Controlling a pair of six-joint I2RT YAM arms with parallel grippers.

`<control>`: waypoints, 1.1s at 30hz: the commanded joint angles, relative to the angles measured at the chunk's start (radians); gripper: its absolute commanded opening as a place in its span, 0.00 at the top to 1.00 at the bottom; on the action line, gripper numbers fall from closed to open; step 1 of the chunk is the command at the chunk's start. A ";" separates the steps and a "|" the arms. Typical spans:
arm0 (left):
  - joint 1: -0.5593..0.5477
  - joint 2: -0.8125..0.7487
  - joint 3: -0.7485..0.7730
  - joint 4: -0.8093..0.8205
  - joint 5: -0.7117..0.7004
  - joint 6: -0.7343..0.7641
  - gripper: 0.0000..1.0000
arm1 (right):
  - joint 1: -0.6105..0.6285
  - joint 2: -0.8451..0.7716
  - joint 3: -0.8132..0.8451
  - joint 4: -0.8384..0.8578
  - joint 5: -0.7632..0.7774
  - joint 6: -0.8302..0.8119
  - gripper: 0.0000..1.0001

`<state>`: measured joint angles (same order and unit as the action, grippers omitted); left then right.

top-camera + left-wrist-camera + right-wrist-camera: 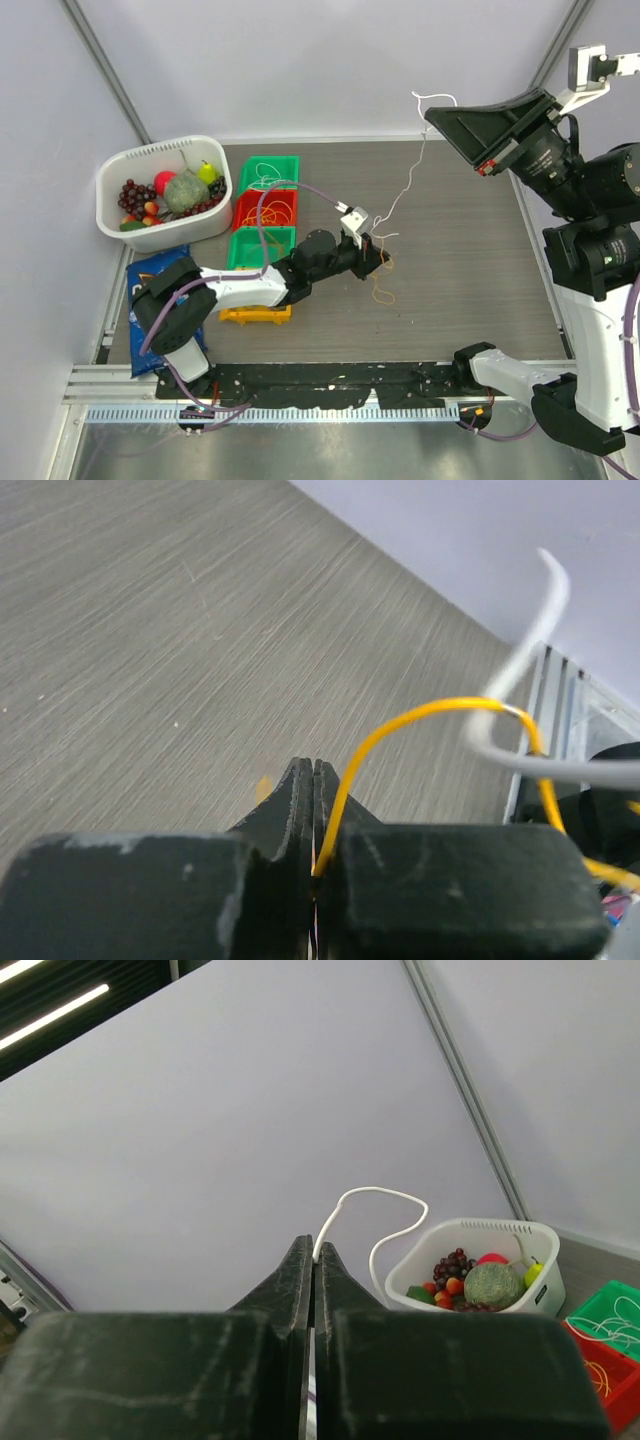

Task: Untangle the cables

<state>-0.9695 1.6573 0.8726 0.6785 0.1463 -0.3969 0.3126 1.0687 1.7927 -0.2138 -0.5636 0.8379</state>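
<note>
The left gripper reaches out over the middle of the grey table, its jaws pressed together on a thin yellow cable. The cable rises from between the jaws in an arch and bends away to the right. A white cable crosses that arch in the left wrist view, close to the lens and blurred.

The right gripper is lifted high above the table's far right corner, jaws closed on the white cable, whose free end curls out past the fingertips. From there the white cable hangs in a long slack line down to the left gripper. A loose loop of yellow-orange cord lies on the table just beside that gripper (whether it is the same strand as the pinched one cannot be told).

To the left stands a column of small bins. The green bin at the far end holds white cord and the red bin next to it holds yellow cord. A white basket of fruit sits beside them at the far left.
</note>
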 commanded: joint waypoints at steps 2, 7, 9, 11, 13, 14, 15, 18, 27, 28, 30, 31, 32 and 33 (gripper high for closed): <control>-0.005 0.004 -0.073 0.043 -0.057 -0.052 1.00 | 0.000 -0.006 0.097 0.038 0.010 -0.008 0.99; -0.006 0.039 -0.211 0.059 -0.079 -0.112 1.00 | 0.002 0.016 0.175 0.047 0.037 -0.022 0.99; -0.008 0.051 -0.242 0.066 -0.094 -0.131 1.00 | 0.002 0.026 0.195 0.062 0.044 -0.022 0.99; -0.011 0.064 -0.260 0.066 -0.094 -0.135 1.00 | 0.002 0.034 0.220 0.077 0.050 -0.023 0.99; -0.012 0.061 -0.268 0.056 -0.094 -0.145 1.00 | 0.002 0.040 0.232 0.096 0.050 -0.014 0.99; -0.014 0.052 -0.267 0.047 -0.091 -0.142 1.00 | 0.002 0.039 0.225 0.100 0.050 -0.014 0.99; -0.018 0.042 -0.258 0.026 -0.091 -0.135 1.00 | 0.003 0.031 0.208 0.108 0.048 -0.016 0.99; -0.040 0.009 -0.206 -0.095 -0.090 -0.103 0.92 | 0.002 -0.004 0.061 0.110 0.067 -0.033 0.99; -0.072 -0.309 -0.179 -0.324 -0.083 -0.071 0.08 | 0.002 -0.026 -0.266 0.157 0.064 -0.059 0.99; -0.072 -0.362 -0.175 -0.364 -0.099 -0.053 0.07 | 0.002 -0.010 -0.277 0.171 0.065 -0.060 0.99; -0.072 -0.465 -0.161 -0.466 -0.134 -0.017 0.05 | 0.002 0.016 -0.302 0.203 0.065 -0.056 0.99; -0.071 -0.522 -0.156 -0.518 -0.172 -0.002 0.05 | 0.005 0.023 -0.317 0.208 0.065 -0.051 0.99; -0.069 -0.569 -0.152 -0.568 -0.201 0.010 0.05 | 0.006 0.045 -0.325 0.261 0.065 -0.043 0.99; -0.071 -0.644 -0.147 -0.614 -0.229 0.021 0.05 | 0.017 0.062 -0.338 0.277 0.070 -0.039 0.99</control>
<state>-1.0393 1.1946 0.6827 0.2691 0.0345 -0.4500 0.3126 1.1091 1.4734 -0.0868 -0.5083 0.8005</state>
